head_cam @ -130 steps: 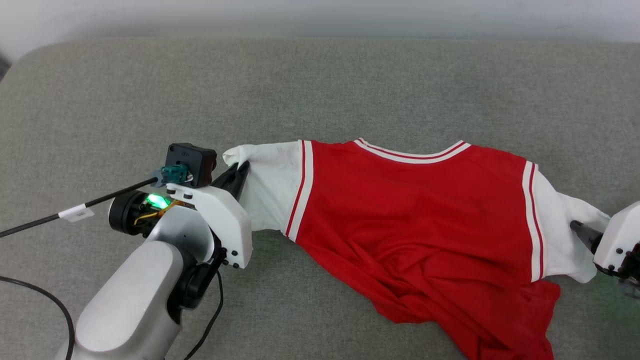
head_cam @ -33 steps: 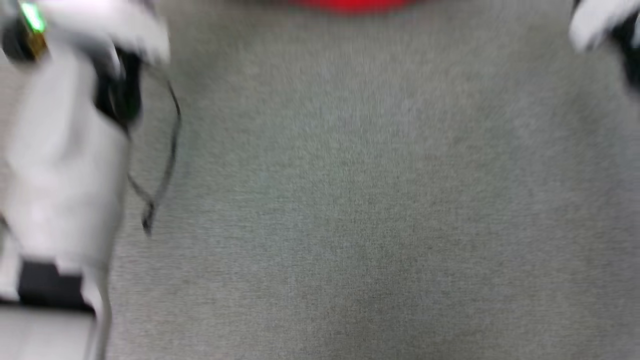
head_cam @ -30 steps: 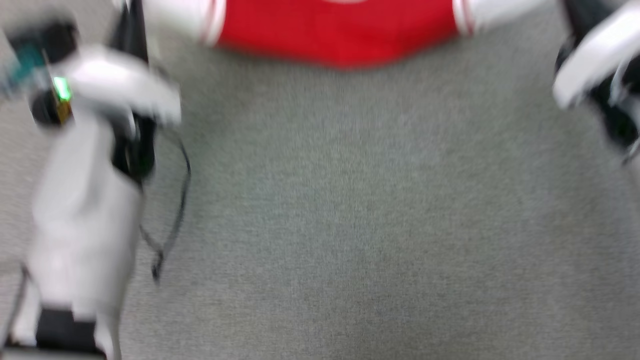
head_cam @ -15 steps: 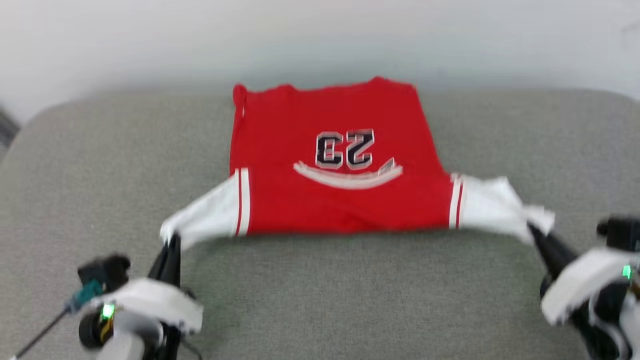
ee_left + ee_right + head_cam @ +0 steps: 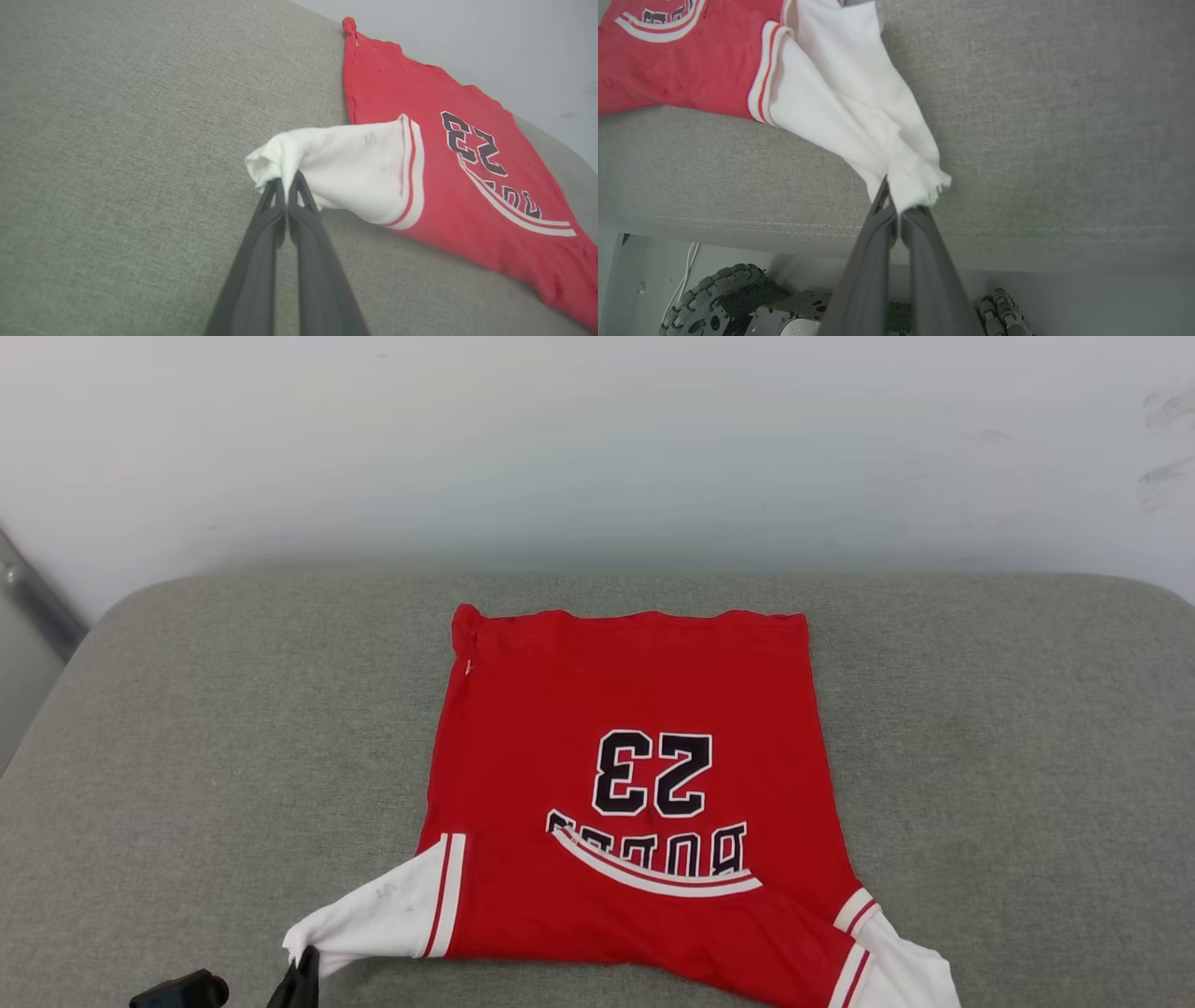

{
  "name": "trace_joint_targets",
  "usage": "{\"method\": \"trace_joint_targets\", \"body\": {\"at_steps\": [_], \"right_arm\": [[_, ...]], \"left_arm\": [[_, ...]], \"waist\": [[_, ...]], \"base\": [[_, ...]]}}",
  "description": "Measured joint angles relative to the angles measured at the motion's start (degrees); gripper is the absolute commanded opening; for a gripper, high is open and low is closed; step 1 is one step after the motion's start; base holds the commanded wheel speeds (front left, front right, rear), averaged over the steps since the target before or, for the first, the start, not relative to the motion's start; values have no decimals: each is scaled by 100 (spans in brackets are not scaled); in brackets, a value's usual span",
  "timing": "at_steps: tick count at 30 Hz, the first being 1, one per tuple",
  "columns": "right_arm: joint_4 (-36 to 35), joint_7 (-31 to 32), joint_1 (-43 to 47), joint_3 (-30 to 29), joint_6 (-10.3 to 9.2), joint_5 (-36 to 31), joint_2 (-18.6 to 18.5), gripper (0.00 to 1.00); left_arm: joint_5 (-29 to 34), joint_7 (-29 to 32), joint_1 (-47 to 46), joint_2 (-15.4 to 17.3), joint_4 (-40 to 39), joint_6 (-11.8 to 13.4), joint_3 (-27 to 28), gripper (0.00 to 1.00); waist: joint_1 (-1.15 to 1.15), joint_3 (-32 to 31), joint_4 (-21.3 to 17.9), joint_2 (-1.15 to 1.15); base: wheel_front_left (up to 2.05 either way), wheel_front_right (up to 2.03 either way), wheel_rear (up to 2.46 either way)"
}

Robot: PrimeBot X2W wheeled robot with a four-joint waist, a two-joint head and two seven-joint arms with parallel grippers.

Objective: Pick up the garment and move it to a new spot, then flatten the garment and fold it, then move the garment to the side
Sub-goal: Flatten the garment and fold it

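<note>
The garment is a red jersey with white sleeves, lying spread on the grey cushion with its black "23" upside down to me and its hem at the far side. My left gripper is shut on the tip of one white sleeve, lifted just above the cushion; its dark fingers show at the head view's bottom left. My right gripper is shut on the end of the other white sleeve, close to the cushion's front edge. That sleeve leaves the head view at the bottom right.
The grey cushion runs wide on both sides of the garment, with a pale wall behind it. Below the cushion's front seam, the right wrist view shows my wheeled base and a white cable.
The head view has swung up from the bare cushion to most of the garment. The garment now lies spread face up, number showing, with both grippers still shut on its sleeves, nearer the front edge.
</note>
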Motion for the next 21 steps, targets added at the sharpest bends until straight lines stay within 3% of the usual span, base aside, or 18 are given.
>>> {"method": "trace_joint_targets", "body": {"at_steps": [1, 5, 10, 16, 21], "right_arm": [[-96, 159, 97, -38, 0, -51, 88, 100], [-501, 288, 104, -187, 0, -164, 267, 100], [-555, -116, -901, -538, 0, -285, 387, 100], [433, -209, -3008, -557, 0, -271, 233, 100], [1692, 445, -4975, -517, 0, -231, -51, 100]], "left_arm": [[22, 0, 53, 8, -70, 42, -2, 0], [191, -22, 103, 36, -322, 158, -85, 0], [458, -30, -39, 107, -642, 342, -174, 0], [704, -76, -659, 97, -1159, 387, -311, 0], [921, -129, -1289, 48, -1515, 330, -471, 0]], "waist": [[0, -1, 4, 0], [1, 30, 25, 0], [1, 168, 27, 0], [3, 738, 85, 0], [3, 1434, 235, 0]], "base": [[0, 0, 0], [0, 0, 0], [0, 0, 0], [0, 0, 0], [0, 0, 0]]}}
